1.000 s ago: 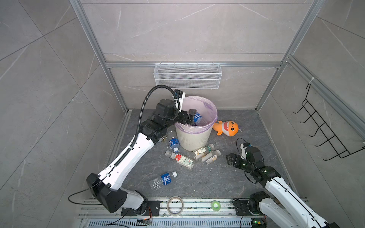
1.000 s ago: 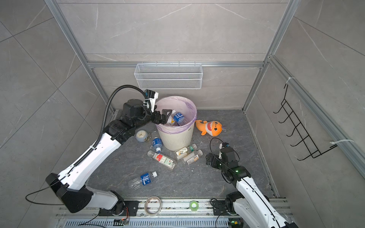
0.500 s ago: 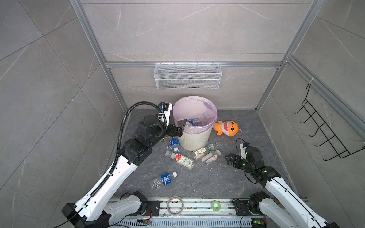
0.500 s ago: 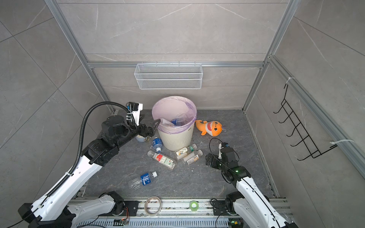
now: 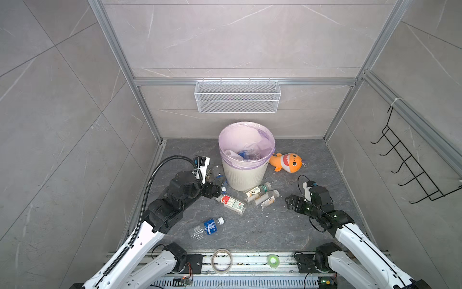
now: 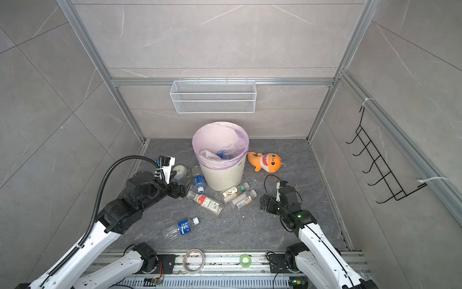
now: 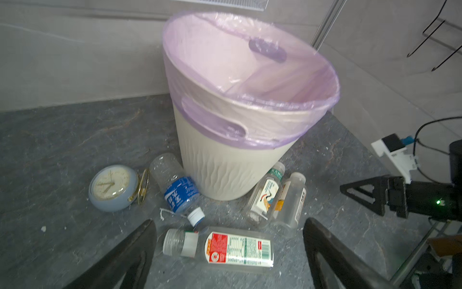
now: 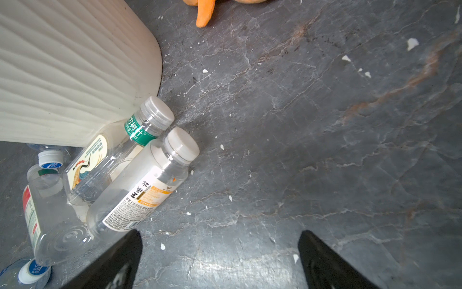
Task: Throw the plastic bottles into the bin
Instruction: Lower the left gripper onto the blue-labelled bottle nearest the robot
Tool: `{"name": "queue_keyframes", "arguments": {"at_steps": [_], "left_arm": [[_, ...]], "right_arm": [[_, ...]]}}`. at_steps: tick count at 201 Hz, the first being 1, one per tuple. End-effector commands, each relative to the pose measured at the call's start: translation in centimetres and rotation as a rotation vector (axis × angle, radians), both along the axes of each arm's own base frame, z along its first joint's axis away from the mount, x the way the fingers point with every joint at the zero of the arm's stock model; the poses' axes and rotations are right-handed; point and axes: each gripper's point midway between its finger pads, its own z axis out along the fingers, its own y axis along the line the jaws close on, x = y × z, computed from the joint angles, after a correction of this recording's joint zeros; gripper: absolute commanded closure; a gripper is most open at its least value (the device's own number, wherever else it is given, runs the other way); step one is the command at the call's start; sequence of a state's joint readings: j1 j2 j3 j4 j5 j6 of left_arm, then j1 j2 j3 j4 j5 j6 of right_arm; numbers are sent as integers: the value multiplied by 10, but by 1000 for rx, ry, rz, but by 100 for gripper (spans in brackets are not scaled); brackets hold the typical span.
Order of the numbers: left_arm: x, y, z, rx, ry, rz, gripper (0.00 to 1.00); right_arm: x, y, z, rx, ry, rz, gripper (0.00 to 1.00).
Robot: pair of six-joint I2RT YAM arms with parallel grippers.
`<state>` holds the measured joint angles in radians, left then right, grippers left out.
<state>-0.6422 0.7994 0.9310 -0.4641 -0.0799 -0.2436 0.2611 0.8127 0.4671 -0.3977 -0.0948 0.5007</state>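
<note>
The left claw (image 7: 228, 222) and right claw (image 8: 220, 232) gape empty. Clear white-capped bottles (image 5: 207, 227) lie on the dark veined counter (image 5: 275, 225), four clustered at the foot of the cream ribbed bin (image 5: 243, 177), more inside its lilac bag (image 5: 246, 135). Grey tiled walls (image 5: 237, 37) stand behind

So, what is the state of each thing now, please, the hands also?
bin, upright, lined, partly filled.
floor bottles, five, lying down, capped.
clock, on floor, face showing.
shark, lying beside bin.
left hand, open, empty.
right hand, open, empty.
</note>
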Motion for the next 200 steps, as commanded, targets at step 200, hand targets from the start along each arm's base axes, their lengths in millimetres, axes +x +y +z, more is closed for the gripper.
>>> {"name": "queue_keyframes", "arguments": {"at_steps": [200], "left_arm": [[-97,28,-187,357,620,182,1]], "right_arm": [[2,1,1,-4,-15,16,1]]}}
